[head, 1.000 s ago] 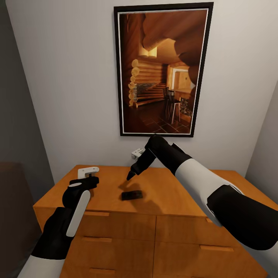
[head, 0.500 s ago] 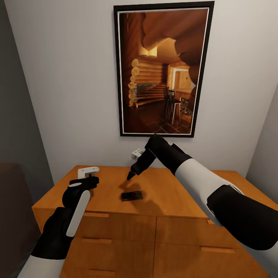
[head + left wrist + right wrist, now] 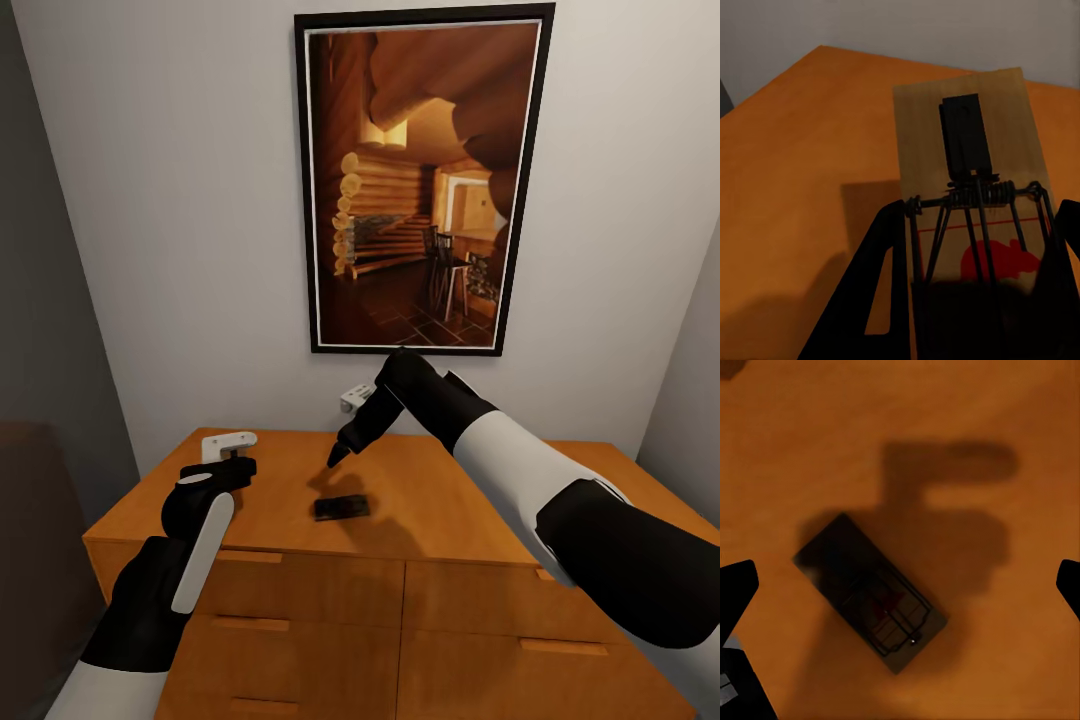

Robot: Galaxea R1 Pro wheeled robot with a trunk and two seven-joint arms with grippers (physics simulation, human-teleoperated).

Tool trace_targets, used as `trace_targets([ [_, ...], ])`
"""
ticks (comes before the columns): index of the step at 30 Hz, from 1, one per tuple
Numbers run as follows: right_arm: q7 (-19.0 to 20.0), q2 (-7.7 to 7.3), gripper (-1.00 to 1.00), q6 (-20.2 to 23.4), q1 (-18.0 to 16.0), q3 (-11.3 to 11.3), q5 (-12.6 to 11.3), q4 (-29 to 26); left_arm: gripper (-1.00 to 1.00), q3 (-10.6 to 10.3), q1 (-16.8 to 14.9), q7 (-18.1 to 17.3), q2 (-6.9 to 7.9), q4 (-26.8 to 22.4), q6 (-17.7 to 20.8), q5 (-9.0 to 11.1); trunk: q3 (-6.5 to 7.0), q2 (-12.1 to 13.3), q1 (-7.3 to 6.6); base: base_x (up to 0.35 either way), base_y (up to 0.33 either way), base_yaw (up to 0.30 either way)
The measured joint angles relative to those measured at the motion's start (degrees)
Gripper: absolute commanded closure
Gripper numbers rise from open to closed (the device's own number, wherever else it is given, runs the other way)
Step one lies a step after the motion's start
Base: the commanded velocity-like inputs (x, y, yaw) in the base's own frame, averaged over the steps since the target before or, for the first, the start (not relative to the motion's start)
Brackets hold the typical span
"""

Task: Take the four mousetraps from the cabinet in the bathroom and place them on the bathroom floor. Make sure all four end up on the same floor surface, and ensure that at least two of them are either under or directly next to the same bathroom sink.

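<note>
Mousetraps: versus the frame half a second back, nothing measurable has shifted — arms, traps and cabinet top [image 3: 430, 500] all hold position. Left gripper [image 3: 975, 300] is clenched on one mousetrap [image 3: 971, 161], its wire spring and red mouse print legible in the left wrist view, unreadable from the head view. Right gripper [image 3: 900, 585] hangs released, fingers wide apart, above a second trap [image 3: 341, 507] lying flat on the wood; the right wrist view shows it lying askew.
</note>
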Motion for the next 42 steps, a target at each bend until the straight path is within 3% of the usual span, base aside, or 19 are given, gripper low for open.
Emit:
trace_targets([
  [9,4.9,0.00,-1.00,-0.1,0.3,0.3,-0.1,0.1,1.00,0.0,0.0,0.0,0.00,0.0,0.0,0.0,0.00,0.0,0.00,0.000,0.000,0.000],
  [18,8.2,-0.01,-1.00,-0.1,0.4,6.8,0.0,0.2,1.00,0.1,0.0,0.0,0.00,0.0,0.0,0.1,0.00,0.0,0.00,0.000,0.000,0.000],
  [22,8.4,-0.01,-1.00,-0.1,0.4,8.3,-0.1,0.1,1.00,0.1,0.0,0.0,0.00,0.0,0.0,0.1,0.00,0.0,0.00,0.000,0.000,0.000],
  [42,7.7,0.00,-1.00,-0.1,0.3,9.1,0.2,-0.2,1.00,0.1,0.0,0.0,0.00,0.0,0.0,0.1,0.00,0.0,0.00,0.000,0.000,0.000],
])
